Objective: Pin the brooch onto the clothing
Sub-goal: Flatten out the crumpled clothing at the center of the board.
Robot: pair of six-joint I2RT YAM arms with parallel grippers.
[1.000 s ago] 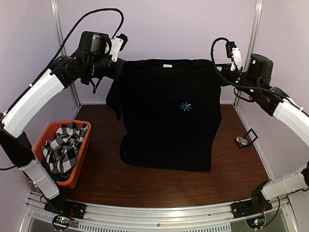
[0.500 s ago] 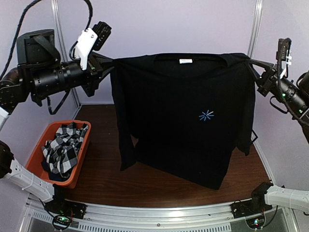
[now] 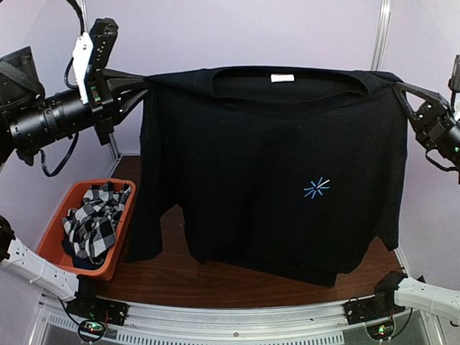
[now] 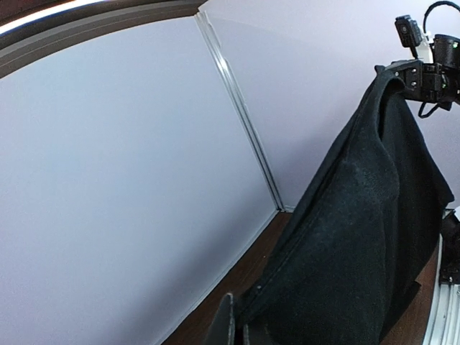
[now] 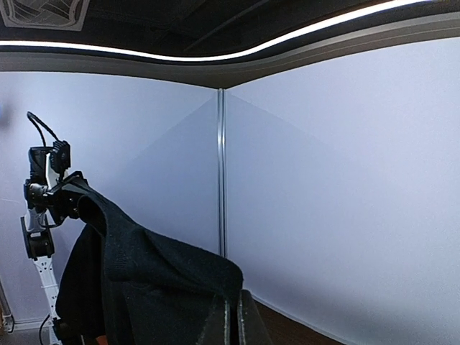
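Orange bin (image 3: 119, 241) holds checked cloth (image 3: 92, 219); black T-shirt (image 3: 266, 180) hangs beside.

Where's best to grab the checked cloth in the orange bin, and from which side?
Probably a raised fold of the checked cloth, from straight above: the walls of the orange bin block the sides. The left pincer is shut on the T-shirt.

The top external camera sits high above and behind the arm bases, looking down and toward the far wall over the whole table (image 3: 180, 267). The left wrist camera rides close behind the left gripper (image 4: 237, 325) and faces right, along the black T-shirt (image 4: 359, 237) to the right gripper (image 4: 397, 72). The right wrist camera, close behind its own fingers (image 5: 250, 325), faces left along the same cloth. All three views share the T-shirt and both grippers.
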